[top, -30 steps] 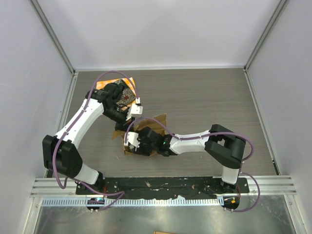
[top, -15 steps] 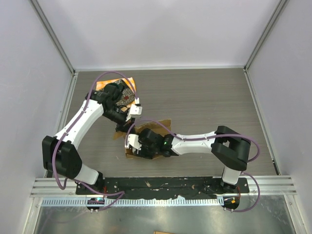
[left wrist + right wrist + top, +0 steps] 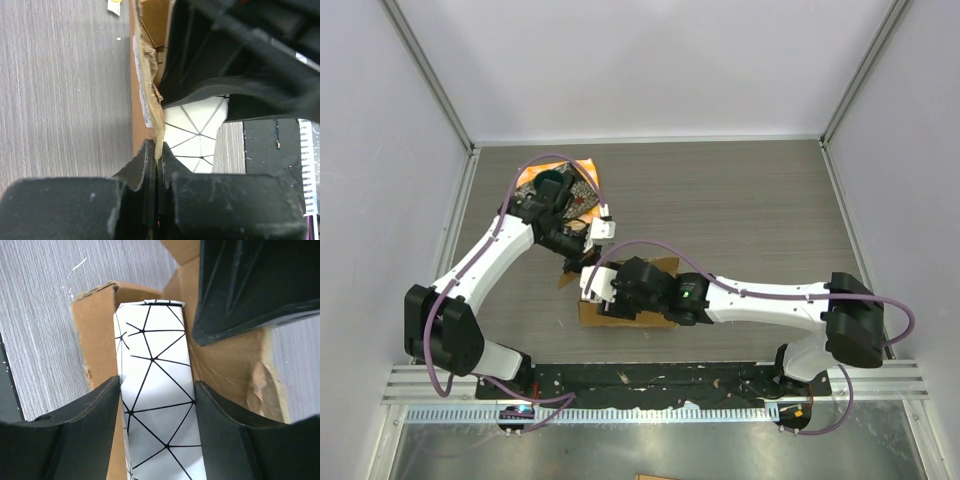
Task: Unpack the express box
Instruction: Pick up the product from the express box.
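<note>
At the far left, the orange cloth (image 3: pixel 535 175) and its dark dish (image 3: pixel 572 190) sit where they were a second ago. Just right of them, the left gripper (image 3: pixel 156 150) is still pinched tight on the torn edge of a raised cardboard flap (image 3: pixel 150 100), its jaws together with only the thin board between them. That arm has barely moved.

The express box (image 3: pixel 620 318) is the main thing that has moved. It lay skewed across the table (image 3: pixel 750 210) and now sits nearly square to the near edge. It has also slid slightly toward the robot and to the right, and lies open between the two arms.

Inside it the patterned packet (image 3: pixel 150 340) lies lengthwise. The right gripper (image 3: pixel 157 385) straddles it, and each finger (image 3: pixel 100 410) presses a long side, so the jaws are clamped on it.

Further right, the right arm has stretched out long. Its elbow has swung well toward the table's right side while its wrist has risen.

For the task, the opening work appears done: one flap is held back and the contents are gripped. What remains is probably to draw the packet out while the left gripper keeps the box from following. The fingers hide the box floor, so I cannot tell whether the packet has lifted off it yet.
</note>
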`<state>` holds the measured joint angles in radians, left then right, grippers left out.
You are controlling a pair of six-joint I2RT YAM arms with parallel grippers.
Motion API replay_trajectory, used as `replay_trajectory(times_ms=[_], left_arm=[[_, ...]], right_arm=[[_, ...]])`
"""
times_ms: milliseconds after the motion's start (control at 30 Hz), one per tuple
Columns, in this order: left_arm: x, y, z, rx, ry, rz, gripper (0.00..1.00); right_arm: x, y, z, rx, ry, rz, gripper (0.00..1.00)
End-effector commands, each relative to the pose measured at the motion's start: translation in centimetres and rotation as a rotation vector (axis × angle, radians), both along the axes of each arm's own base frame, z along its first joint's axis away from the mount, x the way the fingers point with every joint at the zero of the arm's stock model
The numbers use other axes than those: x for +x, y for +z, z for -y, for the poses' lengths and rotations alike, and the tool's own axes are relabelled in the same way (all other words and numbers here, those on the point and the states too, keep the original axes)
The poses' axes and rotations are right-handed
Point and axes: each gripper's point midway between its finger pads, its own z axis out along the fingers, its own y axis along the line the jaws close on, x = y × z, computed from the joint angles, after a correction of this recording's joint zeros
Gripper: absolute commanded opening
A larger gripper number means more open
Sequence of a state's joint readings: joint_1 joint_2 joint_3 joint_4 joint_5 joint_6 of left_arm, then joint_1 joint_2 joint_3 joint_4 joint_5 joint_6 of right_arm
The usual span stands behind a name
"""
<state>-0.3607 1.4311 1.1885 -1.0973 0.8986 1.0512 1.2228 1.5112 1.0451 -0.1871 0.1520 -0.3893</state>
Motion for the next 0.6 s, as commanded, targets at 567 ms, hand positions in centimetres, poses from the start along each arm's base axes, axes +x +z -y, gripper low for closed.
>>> replay_trajectory(times_ms=[567], left_arm=[[5.8,0.4,-2.6,0.145,0.245,0.223,0.00]], right_arm=[[3.0,6.3,13.0,0.159,-0.464,0.158,0.18]])
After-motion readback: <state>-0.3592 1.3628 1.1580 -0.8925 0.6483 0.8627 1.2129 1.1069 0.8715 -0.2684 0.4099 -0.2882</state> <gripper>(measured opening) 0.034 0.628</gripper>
